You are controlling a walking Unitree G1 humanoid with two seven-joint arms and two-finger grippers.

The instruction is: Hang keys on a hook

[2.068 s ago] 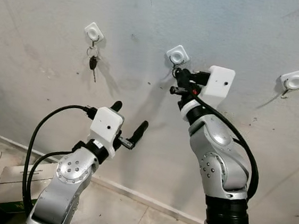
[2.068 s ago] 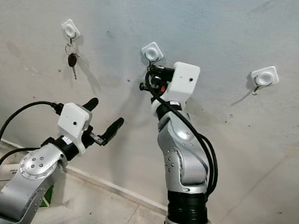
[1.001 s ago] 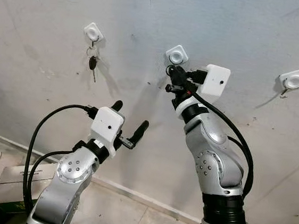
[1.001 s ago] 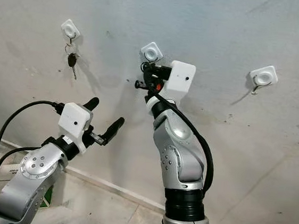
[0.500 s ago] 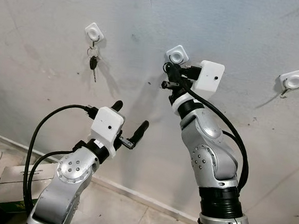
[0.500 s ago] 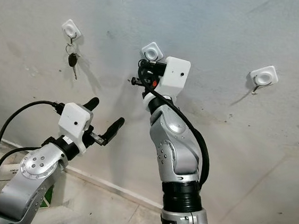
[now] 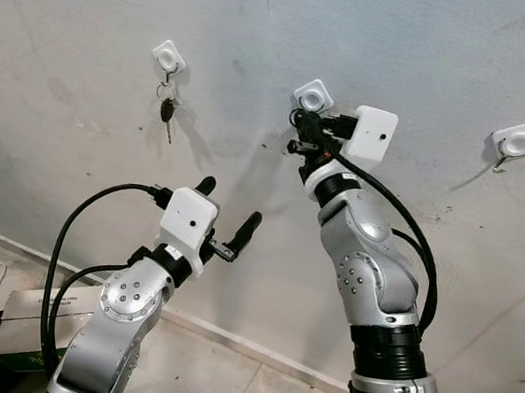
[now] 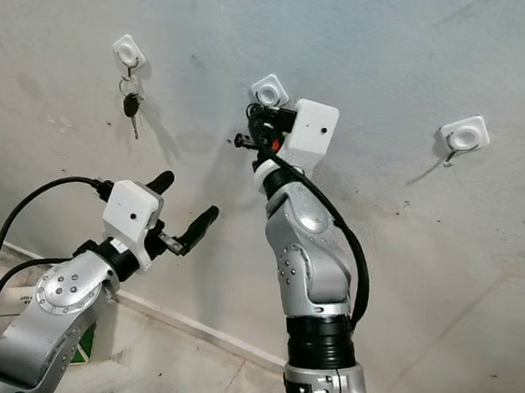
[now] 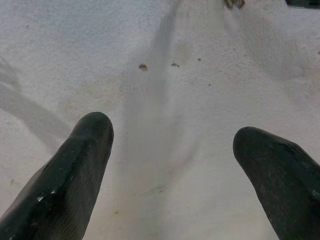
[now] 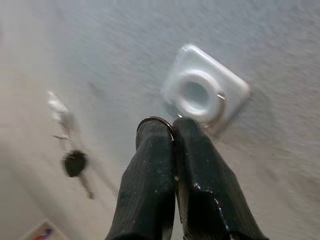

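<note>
- A pale, scuffed plaster wall takes up the background, with tiled floor along its foot — a cardboard box sits low on the left.
- Three white hooks are fixed to the wall in a row: the left hook already carries a set of hung keys, the middle hook is the one being worked at, and the right hook stands well apart.
- The right arm reaches up to the wall, bringing the right gripper just below and beside the middle hook.
- Its fingers are pressed together on a thin metal key ring, whose loop peeks out at the tips, close to the hook's wire prong; the rest of the keys is hidden.
- The left gripper hovers lower and to the left, near the wall, fingers spread wide with nothing between them.
- Step in hand, as I judge it: lining the ring up with the prong — not yet threaded.
- Next move likely calls for a small lift and slide to carry the loop over the prong's tip, then a release once it catches; a slip here would drop the keys.
</note>
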